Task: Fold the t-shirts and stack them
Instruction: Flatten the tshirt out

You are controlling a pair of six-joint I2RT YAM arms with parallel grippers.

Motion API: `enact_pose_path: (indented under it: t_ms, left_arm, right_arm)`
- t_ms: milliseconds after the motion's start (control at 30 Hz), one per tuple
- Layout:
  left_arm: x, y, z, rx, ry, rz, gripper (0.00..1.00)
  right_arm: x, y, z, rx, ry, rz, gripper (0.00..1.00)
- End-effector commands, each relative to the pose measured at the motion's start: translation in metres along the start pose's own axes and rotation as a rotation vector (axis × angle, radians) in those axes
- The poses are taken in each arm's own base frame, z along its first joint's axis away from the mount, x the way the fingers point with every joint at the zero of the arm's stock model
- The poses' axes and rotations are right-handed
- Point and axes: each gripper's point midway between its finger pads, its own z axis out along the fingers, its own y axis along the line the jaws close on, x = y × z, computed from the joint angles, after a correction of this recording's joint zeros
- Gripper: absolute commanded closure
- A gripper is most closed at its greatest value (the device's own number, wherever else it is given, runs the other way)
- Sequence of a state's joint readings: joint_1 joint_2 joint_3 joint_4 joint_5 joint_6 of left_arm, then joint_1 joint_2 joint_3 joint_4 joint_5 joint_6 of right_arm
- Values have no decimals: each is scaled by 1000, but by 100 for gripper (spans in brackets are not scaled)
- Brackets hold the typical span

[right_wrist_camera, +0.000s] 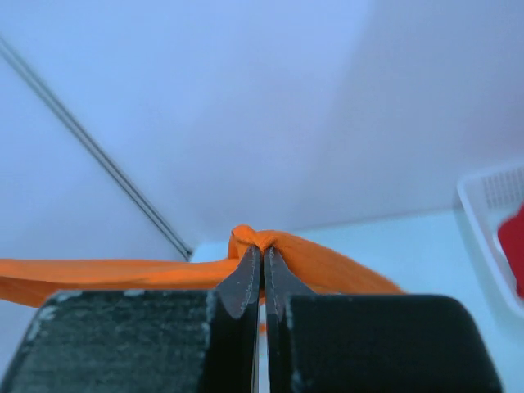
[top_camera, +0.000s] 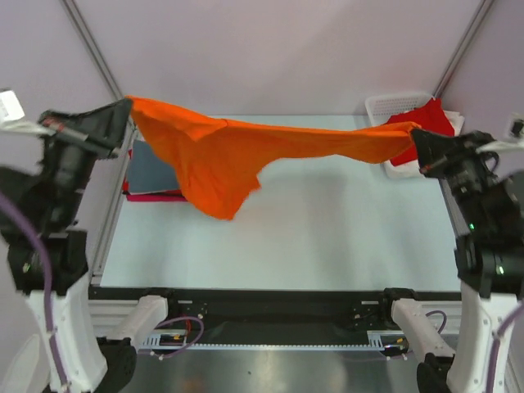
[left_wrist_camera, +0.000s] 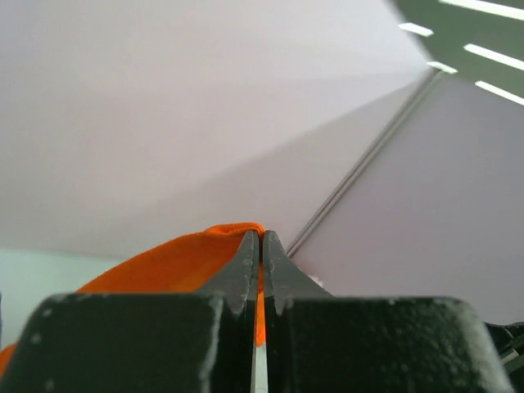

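The bright orange t-shirt (top_camera: 237,151) hangs stretched in the air between both arms, its loose body drooping left of centre above the table. My left gripper (top_camera: 128,105) is shut on its left end; the cloth shows between the jaws in the left wrist view (left_wrist_camera: 176,264). My right gripper (top_camera: 416,135) is shut on its right end, bunched at the tips (right_wrist_camera: 270,243). A slate grey t-shirt (top_camera: 151,168) lies folded on a magenta one (top_camera: 154,196) at the table's left edge. A red t-shirt (top_camera: 426,123) lies in the white basket (top_camera: 383,105).
The white lattice basket stands at the back right corner, behind my right gripper. The pale table (top_camera: 327,237) spreads below the hanging shirt. Slanted frame poles (top_camera: 94,49) rise at the back left and back right.
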State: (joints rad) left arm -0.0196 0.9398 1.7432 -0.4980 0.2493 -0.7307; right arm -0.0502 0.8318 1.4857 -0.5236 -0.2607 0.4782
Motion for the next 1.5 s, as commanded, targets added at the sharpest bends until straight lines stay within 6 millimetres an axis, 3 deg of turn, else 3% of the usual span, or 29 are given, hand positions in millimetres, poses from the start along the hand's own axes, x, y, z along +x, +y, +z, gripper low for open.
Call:
enact_pose_path:
  t_ms: [0, 100, 200, 300, 367, 433, 467, 533, 567, 600, 633, 667, 700, 767, 833, 933, 967, 1000, 1033, 1067, 1100, 1133, 1167, 1200, 1233, 1267, 1300, 1400, 1467]
  left_arm:
    - [-54, -67, -62, 148, -176, 93, 100]
    - [-69, -90, -90, 193, -235, 104, 100]
    - [-75, -102, -101, 222, -252, 87, 100]
    - [-71, -98, -90, 214, -222, 59, 100]
    - [-60, -81, -66, 178, -173, 37, 100]
    - [-48, -59, -43, 123, -132, 14, 100]
    - [-30, -36, -25, 76, -83, -4, 100]
    - [-12, -12, -6, 35, -50, -24, 100]
    - [11, 16, 12, -2, -11, -46, 100]
    - [24, 28, 19, -12, 8, -59, 100]
    - [37, 41, 28, -26, 27, -87, 100]
    - [61, 67, 42, -53, 59, -109, 100]
    - [74, 80, 50, -64, 77, -127, 100]
    - [106, 114, 73, -106, 126, -180, 100]
    - [122, 127, 89, -111, 155, -219, 100]
    - [135, 142, 128, -112, 194, -239, 100]
    - [117, 124, 140, -60, 174, -228, 100]
    - [124, 134, 159, -70, 196, -234, 100]
    - [93, 106, 172, 5, 147, -213, 100]
    - [80, 98, 181, 29, 129, -207, 100]
    - [70, 92, 193, 43, 118, -202, 100]
    - [75, 105, 215, 21, 137, -203, 100]
    - [35, 71, 222, 94, 77, -172, 100]
    - [24, 63, 230, 118, 63, -164, 100]
    - [40, 86, 257, 96, 90, -189, 100]
    - [6, 55, 254, 183, 26, -165, 100]
    - [6, 51, 258, 218, 33, -169, 100]
    - [17, 61, 270, 269, 58, -185, 100]
    - [39, 78, 271, 240, 99, -172, 100]
  right_arm:
    - [-40, 36, -52, -59, -136, -24, 100]
    - [-53, 51, -84, -76, -188, -31, 100]
    - [-65, 59, -109, -66, -249, -38, 100]
    - [-75, 58, -115, -39, -281, -38, 100]
    - [-72, 54, -108, -27, -258, -31, 100]
    - [-59, 40, -87, 7, -203, -8, 100]
    - [-53, 33, -80, 31, -187, 14, 100]
    - [-27, 7, -56, 89, -119, 47, 100]
    - [-18, -2, -47, 114, -101, 73, 100]
    - [-11, -9, -38, 122, -92, 85, 100]
    - [13, -27, -23, 155, -38, 108, 100]
    - [25, -36, -14, 171, -15, 122, 100]
    - [28, -40, -4, 163, -22, 141, 100]
    - [56, -62, 20, 202, 46, 170, 100]
    - [67, -78, 47, 225, 74, 183, 100]
    - [54, -82, 77, 221, 56, 181, 100]
    - [46, -82, 98, 209, 65, 184, 100]
    - [40, -80, 109, 195, 63, 185, 100]
    - [33, -76, 119, 169, 67, 194, 100]
    - [36, -87, 141, 181, 96, 207, 100]
    - [5, -72, 148, 135, 47, 200, 100]
    - [-5, -67, 157, 101, 46, 202, 100]
    - [-14, -66, 165, 88, 43, 216, 100]
    - [-33, -72, 181, 76, 18, 215, 100]
    - [-35, -70, 188, 41, 37, 225, 100]
    - [-38, -71, 194, 22, 42, 245, 100]
    - [-44, -77, 207, 4, 42, 244, 100]
    - [-28, -84, 221, -32, 106, 254, 100]
    - [2, -101, 229, -23, 179, 280, 100]
